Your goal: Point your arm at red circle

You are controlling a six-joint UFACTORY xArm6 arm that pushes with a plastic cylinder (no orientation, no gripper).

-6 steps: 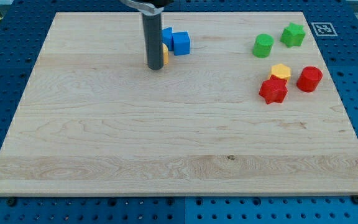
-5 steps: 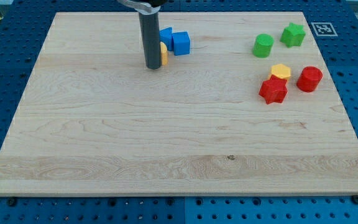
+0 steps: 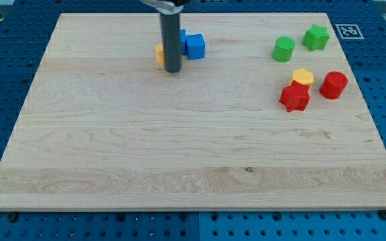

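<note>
Camera view, red circle (image 3: 334, 85) far to view's right of my tip (image 3: 173, 70), no claw visible

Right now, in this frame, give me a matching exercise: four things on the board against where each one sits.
Things:
1. red circle
2. green star
3. blue cube
4. my tip

Places:
A. just to the view's right of the rod, near the view's top
B. farthest toward the view's top right
C. to the view's right of the yellow block and the red star
D. on the board, below and to the view's left of the blue blocks

Pairs: 1-C, 2-B, 3-A, 4-D
</note>
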